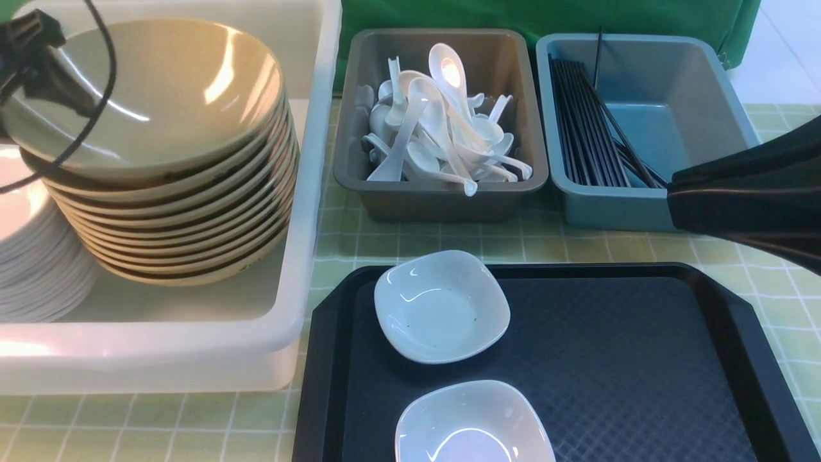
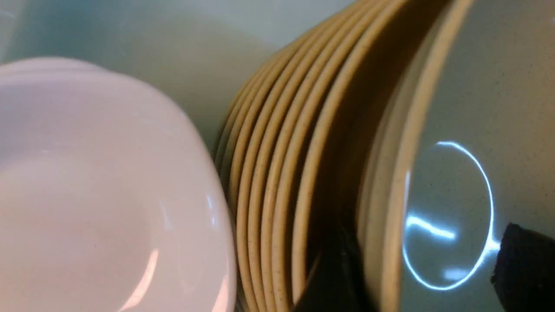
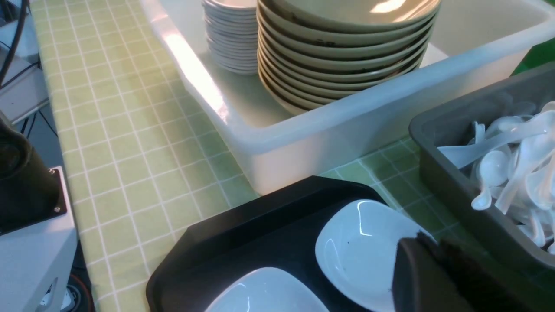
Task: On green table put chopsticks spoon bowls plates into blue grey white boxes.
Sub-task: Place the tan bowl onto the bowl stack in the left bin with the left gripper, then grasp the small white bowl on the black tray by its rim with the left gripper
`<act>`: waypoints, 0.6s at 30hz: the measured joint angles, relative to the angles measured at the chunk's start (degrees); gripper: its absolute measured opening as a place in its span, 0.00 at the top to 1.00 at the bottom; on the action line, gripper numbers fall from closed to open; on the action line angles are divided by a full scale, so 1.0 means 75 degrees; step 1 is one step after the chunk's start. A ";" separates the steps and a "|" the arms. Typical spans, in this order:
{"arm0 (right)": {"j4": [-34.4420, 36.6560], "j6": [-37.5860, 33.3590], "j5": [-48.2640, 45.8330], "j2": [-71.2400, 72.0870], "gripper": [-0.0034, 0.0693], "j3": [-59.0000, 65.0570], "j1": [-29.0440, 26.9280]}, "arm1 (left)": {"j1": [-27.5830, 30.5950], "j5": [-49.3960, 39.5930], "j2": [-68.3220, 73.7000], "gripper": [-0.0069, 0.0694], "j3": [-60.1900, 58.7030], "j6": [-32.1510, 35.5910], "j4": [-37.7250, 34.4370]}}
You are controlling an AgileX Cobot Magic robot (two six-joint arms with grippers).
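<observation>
Front / white box (image 1: 308,212): on the left of the green table (image 1: 564,240). It holds bowls (image 1: 179,212) in one tall stack, with a plate stack (image 1: 32,256) just beside it, nested to save room.
Front / top bowl (image 1: 167,90): sits tilted on the stack, not nested flat. The left arm (image 1: 29,45) hangs over its left rim.
Front / grey box (image 1: 359,115): spoons (image 1: 436,141) heaped loose (no order needed).
Front / blue box (image 1: 725,96): chopsticks (image 1: 584,128) lie lengthwise along its left wall, and one sticks up at the back.
Front / black tray (image 1: 641,366): far plate (image 1: 441,307) and near plate (image 1: 474,423) are on it, not yet boxed. The right arm (image 1: 750,192) reaches in from the right.
Left wrist / left claw (image 2: 429,273): wide. Its dark pads stand well apart on either side of the top bowl's rim and do not pinch it, probably so the bowl can settle.
Right wrist / right claw (image 3: 433,277): a blurred dark mass by the far plate's edge; cannot tell if they touch. It is closed, with nothing seen in it.
Right wrist / next: my guess is it must open to take the far plate to the plate stack.
</observation>
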State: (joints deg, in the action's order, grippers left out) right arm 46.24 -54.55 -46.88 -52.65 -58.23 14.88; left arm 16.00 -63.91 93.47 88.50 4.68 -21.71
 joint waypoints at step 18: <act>-0.0032 -0.0003 -0.0509 0.0000 0.86 0.0000 0.0000 | -0.0695 -0.1059 -0.0640 0.04 0.2132 0.0282 0.0908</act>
State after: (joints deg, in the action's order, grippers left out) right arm 46.00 -54.58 -50.70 -52.65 -58.23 14.88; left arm 10.78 -71.85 88.66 104.49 6.79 -14.90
